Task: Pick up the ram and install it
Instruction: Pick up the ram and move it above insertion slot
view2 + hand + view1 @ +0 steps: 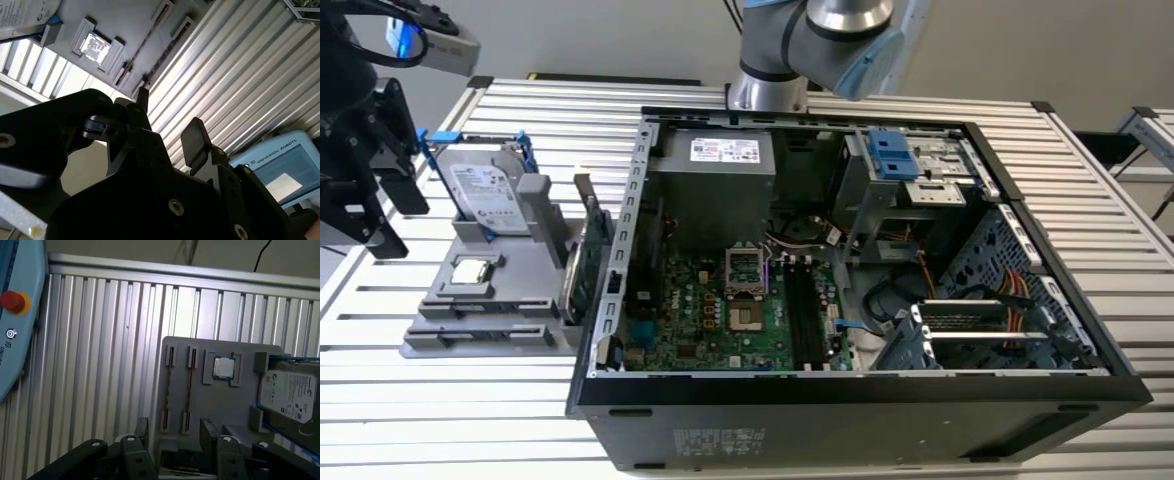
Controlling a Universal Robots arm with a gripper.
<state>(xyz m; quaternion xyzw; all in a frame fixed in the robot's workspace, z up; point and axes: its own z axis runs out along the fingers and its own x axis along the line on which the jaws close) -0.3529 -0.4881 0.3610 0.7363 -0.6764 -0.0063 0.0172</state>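
Observation:
A grey holder (480, 330) lies on the table at the exterior view's left. Two thin boards stand on edge in its slots. The one nearer the CPU looks like the ram (189, 385), seen edge-on; in the exterior view it is a dark strip (572, 288) beside the taller green card (595, 250). My gripper (175, 429) hangs above the holder's slot end, apart from it, open with nothing between its black fingers (141, 427). In the second wrist view the gripper (169, 120) is also open. In the exterior view it is the black body (380, 195) at the far left.
An open computer case (627, 200) holds the motherboard (720, 310) with long memory slots (807, 310). The holder also carries a CPU (223, 367) and a hard drive in a blue frame (292, 397). A pale blue pendant (15, 315) lies on the slatted metal table (100, 365).

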